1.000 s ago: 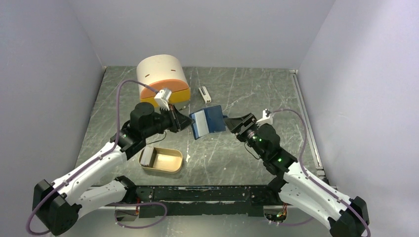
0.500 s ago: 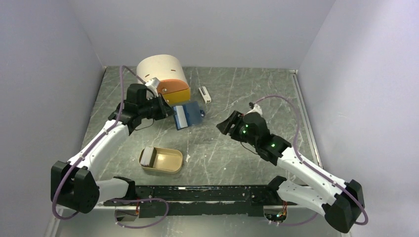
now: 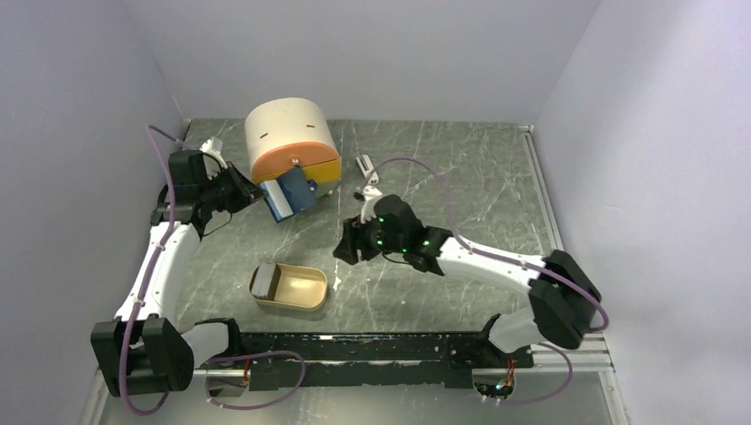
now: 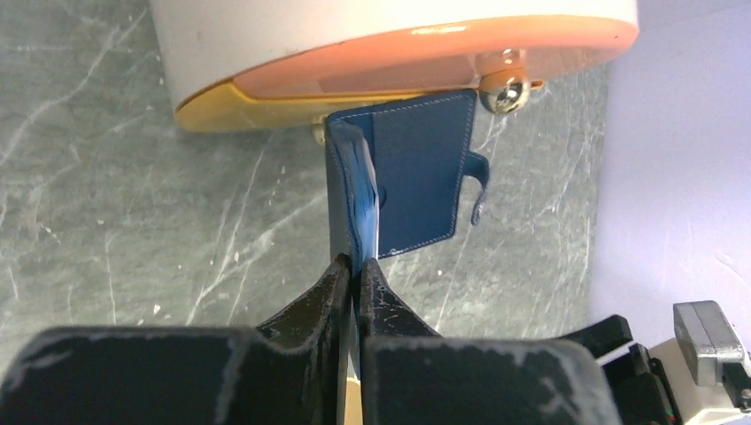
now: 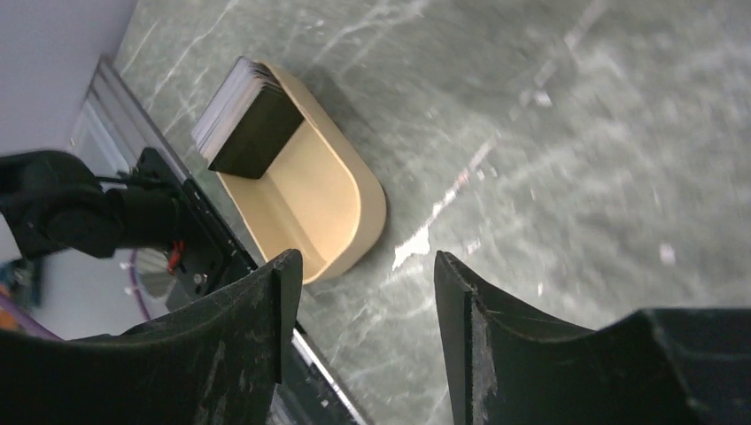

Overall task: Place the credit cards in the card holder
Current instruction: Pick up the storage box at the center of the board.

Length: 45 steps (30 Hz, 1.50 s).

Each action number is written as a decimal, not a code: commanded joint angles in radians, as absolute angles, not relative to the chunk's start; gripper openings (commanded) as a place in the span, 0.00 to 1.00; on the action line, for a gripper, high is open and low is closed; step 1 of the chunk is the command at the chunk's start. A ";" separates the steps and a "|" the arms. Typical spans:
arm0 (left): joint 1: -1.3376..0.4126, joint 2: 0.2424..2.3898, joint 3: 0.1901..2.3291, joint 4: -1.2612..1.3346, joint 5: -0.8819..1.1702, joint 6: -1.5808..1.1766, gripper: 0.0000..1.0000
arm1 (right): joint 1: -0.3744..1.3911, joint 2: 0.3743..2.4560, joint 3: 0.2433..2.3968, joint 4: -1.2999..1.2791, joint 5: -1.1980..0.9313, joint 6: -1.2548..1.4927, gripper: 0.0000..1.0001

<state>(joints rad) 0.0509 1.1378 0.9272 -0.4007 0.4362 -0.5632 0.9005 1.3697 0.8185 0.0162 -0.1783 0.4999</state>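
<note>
The card holder [image 3: 289,194], a navy wallet hanging part open, is pinched by one flap in my left gripper [image 3: 257,191], which is shut on it. In the left wrist view the card holder [image 4: 416,173] hangs just in front of the orange box, its snap tab pointing right, with the gripper [image 4: 357,268] closed on its lighter blue edge. The credit cards [image 3: 263,281] stand as a stack at the left end of a tan tin [image 3: 310,289]. My right gripper [image 3: 346,251] hovers open just right of the tin. In the right wrist view the gripper [image 5: 363,258] is empty, with the credit cards [image 5: 232,106] beyond it.
A cream and orange rounded box [image 3: 289,135] stands at the back left, close behind the wallet. A small white bar-shaped object [image 3: 366,168] lies to its right. The tan tin [image 5: 354,208] sits near the black rail [image 3: 372,347] at the table's near edge. Walls close in on three sides.
My left arm has swung back and left, carrying the wallet up against the orange box. My right arm has let go of the wallet and swung left to beside the tin.
</note>
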 commanded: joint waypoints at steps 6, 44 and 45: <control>0.118 1.050 0.889 -0.502 0.612 -0.550 0.09 | 1.041 1.631 0.987 0.099 -0.256 0.124 0.63; 0.140 0.997 0.847 -0.551 0.570 -0.473 0.09 | 1.114 1.901 1.130 0.081 -0.106 -0.035 0.37; 0.140 0.997 0.847 -0.550 0.572 -0.472 0.09 | 1.114 1.902 1.128 0.083 -0.104 -0.034 0.35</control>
